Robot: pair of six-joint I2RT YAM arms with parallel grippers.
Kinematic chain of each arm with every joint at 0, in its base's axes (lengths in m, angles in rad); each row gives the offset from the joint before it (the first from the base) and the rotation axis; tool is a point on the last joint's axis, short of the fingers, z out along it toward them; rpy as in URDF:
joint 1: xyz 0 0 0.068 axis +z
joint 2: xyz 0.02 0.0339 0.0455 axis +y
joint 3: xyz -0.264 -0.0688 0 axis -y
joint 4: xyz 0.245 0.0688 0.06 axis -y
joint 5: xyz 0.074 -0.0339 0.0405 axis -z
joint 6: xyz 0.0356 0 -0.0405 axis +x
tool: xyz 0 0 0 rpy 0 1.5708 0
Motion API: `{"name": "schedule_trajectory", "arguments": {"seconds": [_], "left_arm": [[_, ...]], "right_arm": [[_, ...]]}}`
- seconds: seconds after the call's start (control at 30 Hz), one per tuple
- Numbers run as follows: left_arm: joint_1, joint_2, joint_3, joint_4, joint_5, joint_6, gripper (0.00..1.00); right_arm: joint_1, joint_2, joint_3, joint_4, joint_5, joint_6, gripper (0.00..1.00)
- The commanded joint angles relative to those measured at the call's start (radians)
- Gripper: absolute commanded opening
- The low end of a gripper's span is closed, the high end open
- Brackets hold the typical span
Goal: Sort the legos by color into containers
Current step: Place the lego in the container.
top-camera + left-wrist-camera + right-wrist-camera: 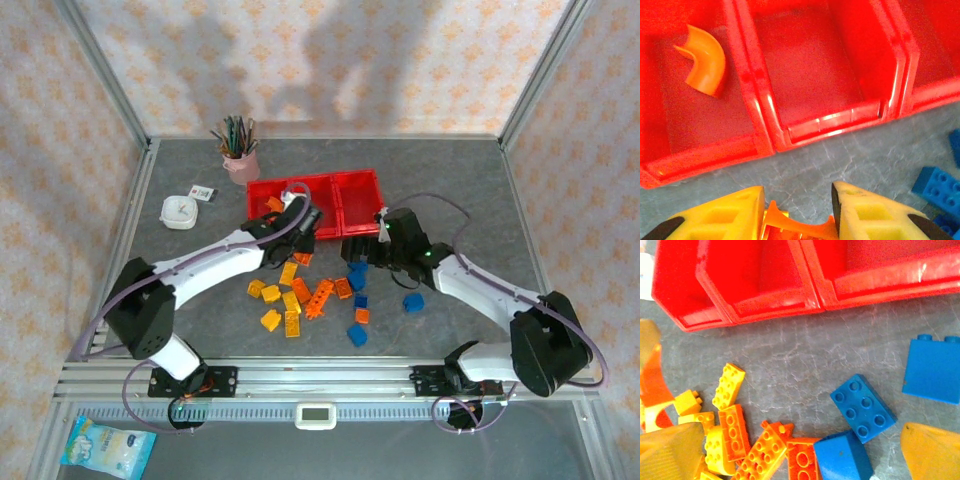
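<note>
Closest to my left wrist camera, the left gripper (797, 202) has its yellow fingers (720, 217) pressed against either side of an orange brick (790, 227), so I read it as clamped on that piece. It sits over the grey table (840, 160), just in front of the containers (772, 127), three red bins joined in a row. One curved orange piece (707, 60) lies in the left-hand bin. From above, I see the other legos (300, 295) scattered on the table between the two arms, with orange and yellow mostly to the left and blue bricks (357, 335) to the right. The right gripper (797, 432) stands wide apart over blue and orange bricks, near the bins' front wall.
</note>
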Motion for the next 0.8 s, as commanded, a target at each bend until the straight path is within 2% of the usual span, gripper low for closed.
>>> {"name": "schedule_trajectory", "arguments": {"seconds": [0.0, 0.17, 0.33, 0.53, 0.6, 0.77], "left_arm": [[0.05, -0.064, -0.005, -0.018, -0.063, -0.021, 0.37], [0.159, -0.088, 0.021, 0.04, -0.072, -0.027, 0.37], [0.248, -0.031, 0.085, 0.105, -0.103, -0.026, 0.37], [0.302, 0.125, 0.199, 0.12, -0.112, 0.007, 0.38], [0.308, 0.174, 0.222, 0.128, -0.145, 0.021, 0.37], [0.345, 0.264, 0.253, 0.137, -0.137, 0.033, 0.39]], "right_arm": [[0.018, -0.003, 0.05, 0.002, -0.007, -0.011, 1.0], [0.046, 0.063, 0.104, 0.059, -0.035, 0.018, 1.0], [0.048, 0.111, 0.135, 0.119, -0.044, 0.05, 1.0], [0.048, 0.141, 0.164, 0.128, -0.031, 0.05, 1.0], [0.048, 0.146, 0.165, 0.128, -0.027, 0.05, 1.0], [0.048, 0.14, 0.171, 0.119, -0.028, 0.05, 1.0]]}}
